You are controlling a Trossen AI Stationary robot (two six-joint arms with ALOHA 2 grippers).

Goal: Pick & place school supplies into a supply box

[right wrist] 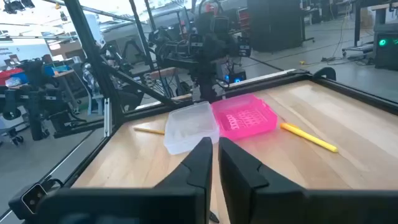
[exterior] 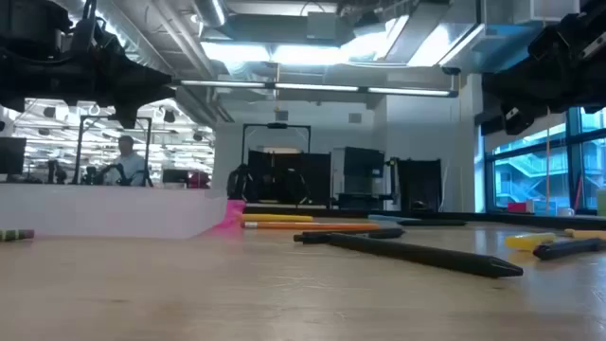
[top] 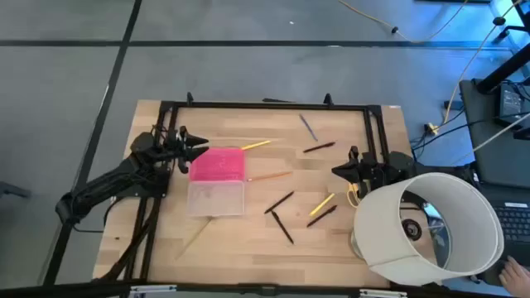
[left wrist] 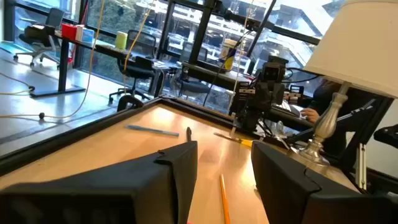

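The supply box lies open on the table's left half: its pink lid (top: pixel 217 164) (right wrist: pixel 245 118) sits on the far side, hinged to the clear case (top: pixel 215 199) (right wrist: pixel 189 127). Pens and pencils lie flat on the wood: a yellow one (top: pixel 255 145), an orange-wood one (top: pixel 269 176), two black ones (top: pixel 279 202) (top: pixel 282 227), a yellow (top: pixel 322 204) and a black (top: pixel 322 216), a dark one (top: pixel 319 147), a grey one (top: pixel 308 127) and a wooden pencil (top: pixel 195 238). My left gripper (top: pixel 199 147) (left wrist: pixel 224 162) hovers open at the lid's far left corner. My right gripper (top: pixel 338 171) (right wrist: pixel 214 155) hangs shut above the table's right part, pointing toward the box.
A lamp with a large white shade (top: pixel 431 223) stands at the table's near right corner, close by the near side of my right arm. A black frame (top: pixel 265 104) rims the table's far and side edges. Bare wood lies between the box and the black pens.
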